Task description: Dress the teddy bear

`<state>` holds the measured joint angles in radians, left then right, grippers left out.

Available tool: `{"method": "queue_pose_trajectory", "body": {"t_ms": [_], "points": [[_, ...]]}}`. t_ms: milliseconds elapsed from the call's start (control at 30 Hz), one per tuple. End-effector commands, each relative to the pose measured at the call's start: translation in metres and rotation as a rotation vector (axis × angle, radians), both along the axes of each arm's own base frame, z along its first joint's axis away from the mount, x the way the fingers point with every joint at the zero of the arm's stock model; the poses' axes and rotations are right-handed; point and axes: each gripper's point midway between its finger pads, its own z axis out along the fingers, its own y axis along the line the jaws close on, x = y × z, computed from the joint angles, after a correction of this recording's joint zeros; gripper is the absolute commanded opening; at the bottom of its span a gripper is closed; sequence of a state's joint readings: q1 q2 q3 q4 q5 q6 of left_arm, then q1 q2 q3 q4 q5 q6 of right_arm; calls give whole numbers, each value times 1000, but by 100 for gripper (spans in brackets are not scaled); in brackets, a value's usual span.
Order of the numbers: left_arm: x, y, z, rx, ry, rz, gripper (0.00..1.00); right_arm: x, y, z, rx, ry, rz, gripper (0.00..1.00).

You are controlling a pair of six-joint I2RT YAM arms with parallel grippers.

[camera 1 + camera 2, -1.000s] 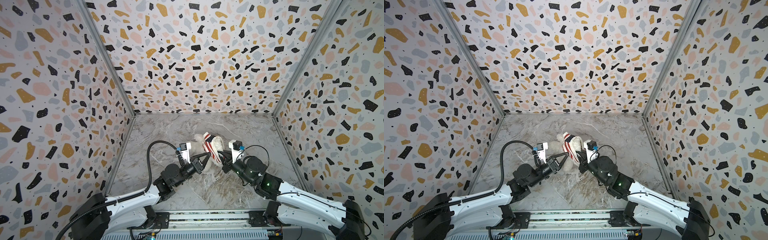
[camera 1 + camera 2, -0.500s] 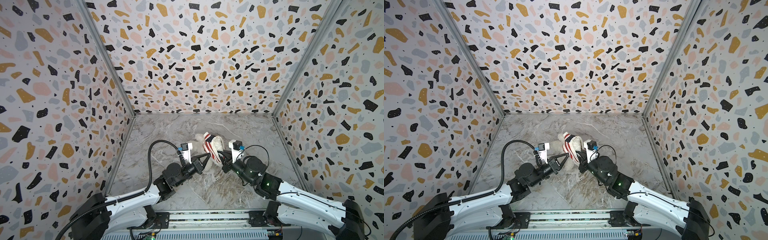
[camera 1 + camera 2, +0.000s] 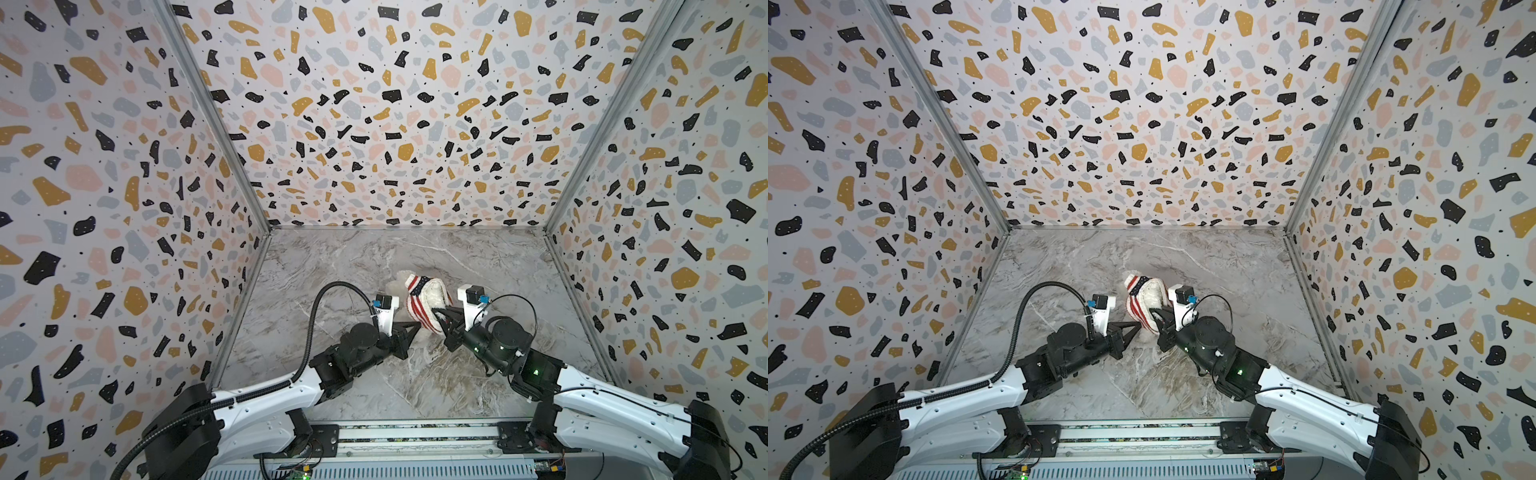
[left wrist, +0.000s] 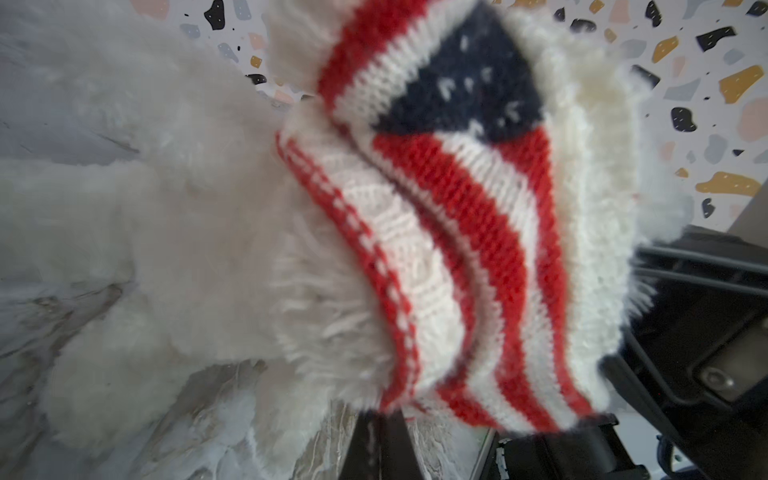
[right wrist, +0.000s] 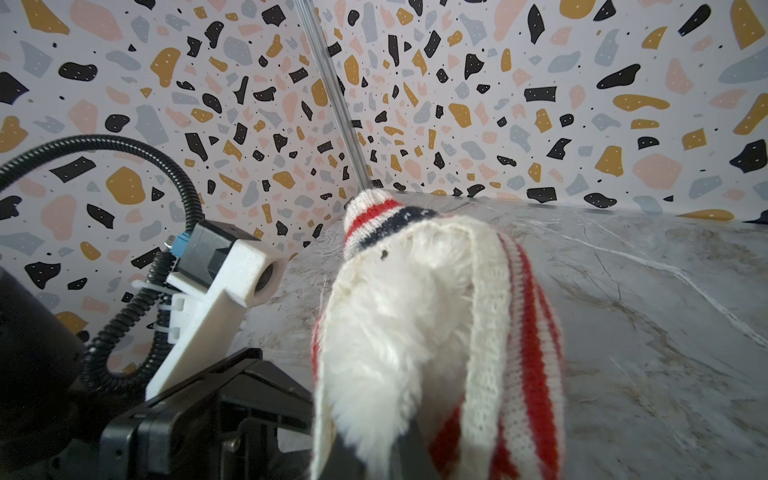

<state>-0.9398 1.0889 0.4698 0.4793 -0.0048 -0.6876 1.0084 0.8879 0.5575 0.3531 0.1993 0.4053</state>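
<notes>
Left claw [image 3: 417, 327] closed, pinching sweater [image 3: 419, 308] hem.

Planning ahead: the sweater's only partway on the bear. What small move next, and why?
Probably tug the hem slightly further along the teddy bear: the sweater covers only one end, and left gripper and right gripper are shut on it.

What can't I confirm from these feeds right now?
- Teddy bear face: sweater covers it in both top views; left wrist view is blurred.
- Left hand: fingertips meet the sweater hem near left wrist view's bottom; grip on hem unclear.
- Right hand: fingertips buried under fur and knit in right wrist view; what they pinch unclear.
</notes>
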Motion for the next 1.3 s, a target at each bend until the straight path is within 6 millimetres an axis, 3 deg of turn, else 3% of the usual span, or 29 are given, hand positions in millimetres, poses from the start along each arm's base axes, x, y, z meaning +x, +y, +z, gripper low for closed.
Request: {"method": "queue_pose_trajectory", "body": {"t_ms": [0, 200, 367, 633, 733, 833, 933, 1033, 1167, 1267], "points": [[4, 19, -50, 229, 34, 46, 0, -8, -8, 66, 224, -96, 8, 0], [25, 46, -57, 222, 44, 133, 0, -13, -10, 71, 237, -98, 14, 0], [34, 55, -39, 186, 5, 165, 0, -14, -9, 67, 216, -84, 15, 0], [44, 75, -33, 126, 14, 245, 0, -17, -13, 68, 212, -85, 13, 0], [32, 52, -7, 4, -40, 114, 0, -15, -12, 65, 211, -73, 7, 0], [5, 20, 26, -123, -124, -85, 0, -15, -7, 65, 223, -66, 18, 0], [-23, 0, 46, -154, -198, -202, 0, -12, -7, 66, 241, -63, 6, 0], [-34, -5, 51, -174, -221, -239, 0, -10, -11, 68, 258, -60, -21, 0], [-35, -3, 49, -188, -224, -217, 0, -7, -16, 70, 274, -54, -50, 0], [-36, 0, 51, -206, -232, -197, 13, -6, -18, 70, 277, -47, -58, 0]]}}
